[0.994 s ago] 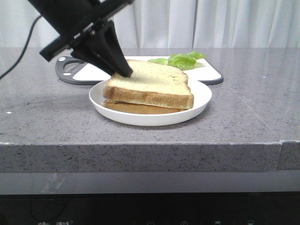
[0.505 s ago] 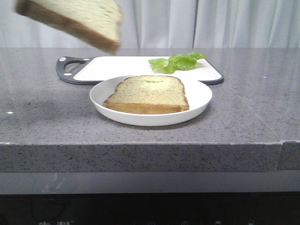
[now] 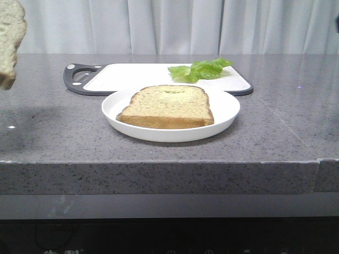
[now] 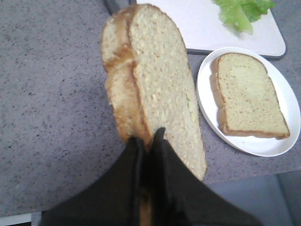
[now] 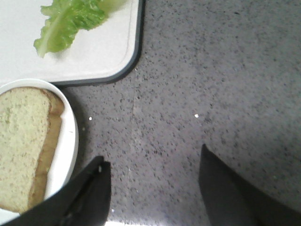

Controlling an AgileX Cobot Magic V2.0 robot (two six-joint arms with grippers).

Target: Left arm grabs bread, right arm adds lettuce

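My left gripper (image 4: 148, 139) is shut on the bread (image 4: 160, 80), gripping its lower edge and holding it on edge above the counter, left of the plate. In the front view only part of the bread (image 3: 9, 42) shows at the far left edge, high up; the left gripper is out of that view. The lettuce (image 3: 201, 69) lies on the white cutting board (image 3: 127, 76) behind the plate, and shows in the right wrist view (image 5: 70, 23). My right gripper (image 5: 153, 165) is open and empty above bare counter, right of the plate.
A thinner bread slice (image 3: 168, 106) lies flat on the white plate (image 3: 225, 114) at the counter's middle. The plate rim (image 5: 68, 136) is well away from my right gripper's left finger. The counter's front edge runs just before the plate.
The left gripper lifted the bread off the plate's lower slice and carried it up and left, almost out of the front view. The slice on the plate stayed.
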